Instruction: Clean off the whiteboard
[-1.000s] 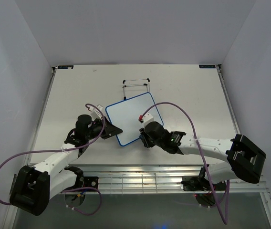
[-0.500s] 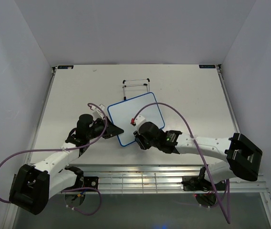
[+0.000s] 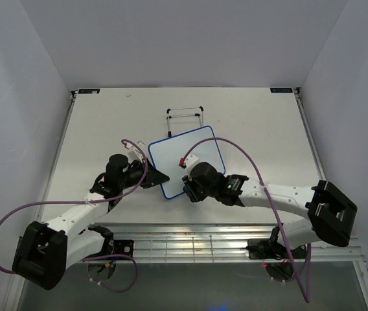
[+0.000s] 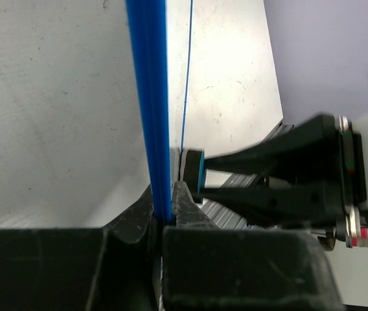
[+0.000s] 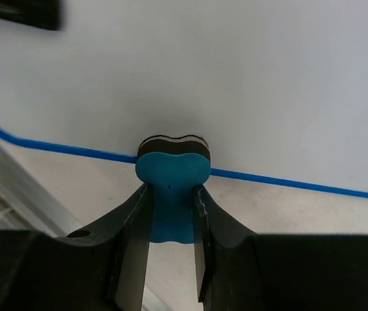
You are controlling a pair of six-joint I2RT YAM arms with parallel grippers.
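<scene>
Jaws of the right gripper (image 5: 171,191) pinch the blue eraser (image 5: 172,170) at the near edge of the whiteboard (image 3: 174,152); its face lies just beyond them on the board. Jaws of the left gripper (image 4: 166,199) clamp the frame's left edge.

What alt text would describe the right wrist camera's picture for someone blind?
The right gripper pinches a small blue bone-shaped eraser in its black fingers, the eraser's dark pad against the edge of a flat white board with a thin blue frame. The board fills the upper picture, blank here; pale table shows below.
</scene>
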